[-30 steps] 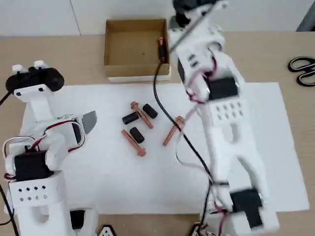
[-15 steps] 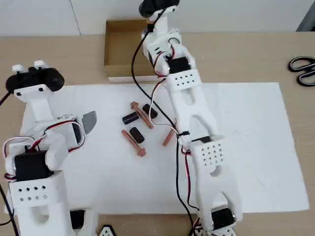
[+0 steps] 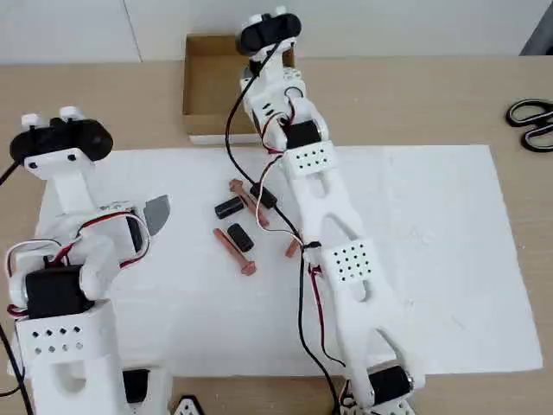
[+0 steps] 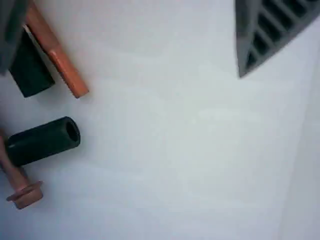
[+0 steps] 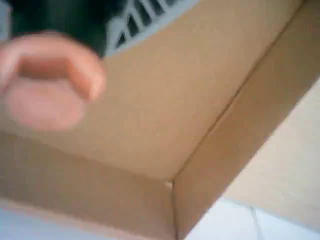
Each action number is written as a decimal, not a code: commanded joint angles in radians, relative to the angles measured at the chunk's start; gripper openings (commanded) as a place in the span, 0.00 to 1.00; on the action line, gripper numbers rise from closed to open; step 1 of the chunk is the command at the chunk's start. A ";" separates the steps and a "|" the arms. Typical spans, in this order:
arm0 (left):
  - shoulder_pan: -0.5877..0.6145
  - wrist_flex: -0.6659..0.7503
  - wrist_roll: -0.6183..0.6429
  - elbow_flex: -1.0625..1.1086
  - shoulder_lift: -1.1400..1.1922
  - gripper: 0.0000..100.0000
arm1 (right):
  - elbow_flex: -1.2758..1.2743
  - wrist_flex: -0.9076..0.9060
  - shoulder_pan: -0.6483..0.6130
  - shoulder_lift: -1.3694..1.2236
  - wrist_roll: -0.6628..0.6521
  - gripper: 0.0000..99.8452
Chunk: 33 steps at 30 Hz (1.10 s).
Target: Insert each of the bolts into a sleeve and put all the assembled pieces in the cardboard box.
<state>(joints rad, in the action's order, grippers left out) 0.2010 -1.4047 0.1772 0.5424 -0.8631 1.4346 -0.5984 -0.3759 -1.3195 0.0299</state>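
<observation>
Right claw [image 5: 70,30] over the cardboard box [image 5: 240,130], tight on a sleeved bolt [image 5: 47,82]; left claw [image 4: 125,60] agape above white paper [image 4: 200,150].

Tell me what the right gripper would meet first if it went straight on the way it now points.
Probably the cardboard box floor: the right gripper points down into the box. The bolt in its jaws would likely touch before the jaws do, though depth is unclear.

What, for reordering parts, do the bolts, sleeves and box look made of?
Bolts: matte copper-orange, evenly coloured, probably plastic, possibly coated metal. Sleeves: black with a faint sheen, likely plastic or rubber. Box: plain brown cardboard, matte, with folded walls and a creased corner.
</observation>
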 commanded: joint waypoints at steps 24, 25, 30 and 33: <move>-0.006 -0.058 0.003 -0.025 -0.017 0.28 | 0.249 -0.145 0.024 0.061 -0.009 0.20; -0.006 -0.058 0.003 -0.022 -0.018 0.28 | 0.249 -0.197 0.025 0.107 -0.009 0.20; -0.006 -0.055 0.003 -0.025 -0.018 0.28 | 0.247 -0.504 0.016 0.346 -0.009 0.20; -0.006 -0.054 0.003 -0.025 -0.018 0.28 | 0.247 -0.702 -0.013 0.470 -0.009 0.19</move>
<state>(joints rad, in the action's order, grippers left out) 0.2010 -1.4615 0.1772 0.5424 -0.8631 1.6341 -1.1262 -0.3682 -1.0296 0.0299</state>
